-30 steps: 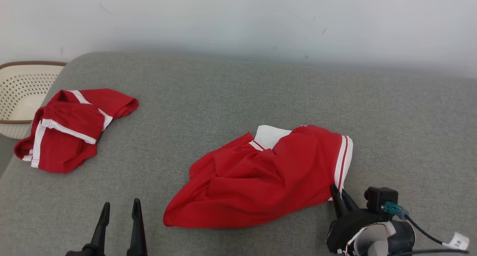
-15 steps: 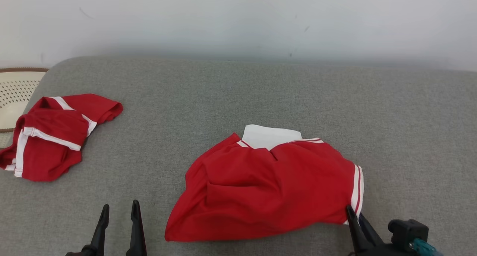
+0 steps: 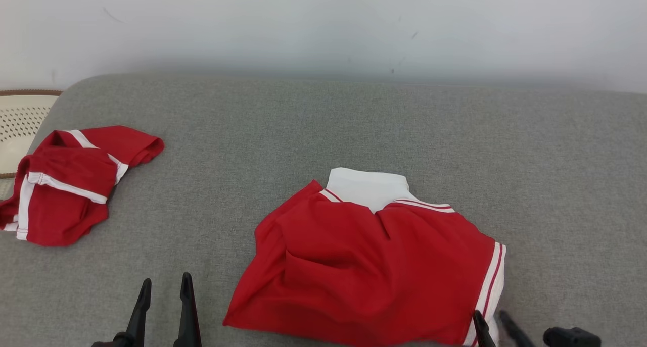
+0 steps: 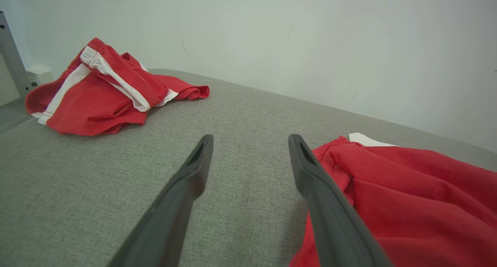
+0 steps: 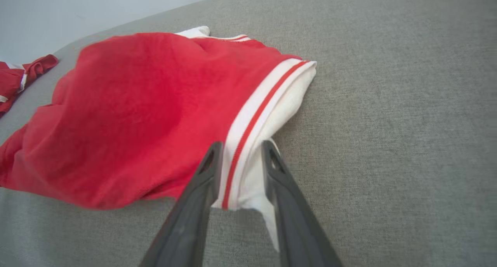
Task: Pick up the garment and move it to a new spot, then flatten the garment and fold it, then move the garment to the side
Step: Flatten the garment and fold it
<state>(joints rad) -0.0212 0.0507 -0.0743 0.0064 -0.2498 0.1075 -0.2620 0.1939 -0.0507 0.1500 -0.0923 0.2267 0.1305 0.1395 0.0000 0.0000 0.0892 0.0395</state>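
The garment point(image 3: 369, 266) is a red piece with a white collar part and a white-and-red striped hem, lying rumpled on the grey cushion point(image 3: 323, 125). It also appears in the left wrist view point(image 4: 407, 189) and the right wrist view point(image 5: 147, 111). My right gripper point(image 3: 489, 314) is at its near right corner. In its own view the right gripper point(image 5: 241, 144) has its fingers parted, with the striped hem lying loosely between them. My left gripper point(image 3: 167, 279) hovers open and holds nothing, just left of the garment's near corner point(image 4: 250, 138).
A second red garment with white stripes point(image 3: 71, 185) lies bunched at the cushion's left edge point(image 4: 105, 92). A cream perforated basket point(image 3: 20, 114) stands beyond that edge. A pale wall point(image 3: 323, 23) runs behind the cushion. Bare grey cushion stretches to the right.
The head camera has shifted. My right gripper dragged the striped hem toward the near edge, spreading the garment out, and its fingers have now parted. The left gripper stayed still.
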